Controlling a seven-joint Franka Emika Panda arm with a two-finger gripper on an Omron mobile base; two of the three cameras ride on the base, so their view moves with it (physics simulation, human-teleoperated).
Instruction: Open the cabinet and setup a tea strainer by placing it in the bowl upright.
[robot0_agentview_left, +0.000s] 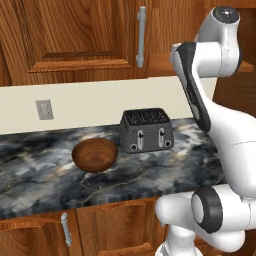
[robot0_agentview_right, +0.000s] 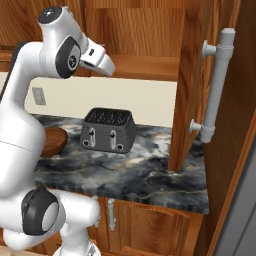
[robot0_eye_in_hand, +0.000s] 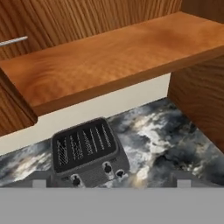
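Observation:
The cabinet's right door (robot0_agentview_right: 200, 85) stands swung open, its long grey bar handle (robot0_agentview_right: 215, 85) facing the camera, while the left door (robot0_agentview_left: 75, 35) is shut. Inside lies the wooden shelf (robot0_eye_in_hand: 109, 57). A thin silver wire (robot0_eye_in_hand: 13, 41), the tea strainer's handle, pokes in over the shelf's far left; its mesh basket is out of view. The dark-brown wooden bowl (robot0_agentview_left: 95, 155) sits upright on the counter left of the toaster. My gripper (robot0_agentview_right: 100, 60) hovers in front of the shelf above the toaster, open, fingertips (robot0_eye_in_hand: 39, 183) wide apart with nothing between them.
A grey toaster (robot0_agentview_left: 146, 130) stands on the dark marble counter (robot0_agentview_left: 40, 175) right below my hand. A wall outlet (robot0_agentview_left: 44, 109) is on the cream backsplash. Lower wood cabinets with short grey handles (robot0_agentview_left: 64, 229) sit under the counter. The open door juts out at the counter's right end.

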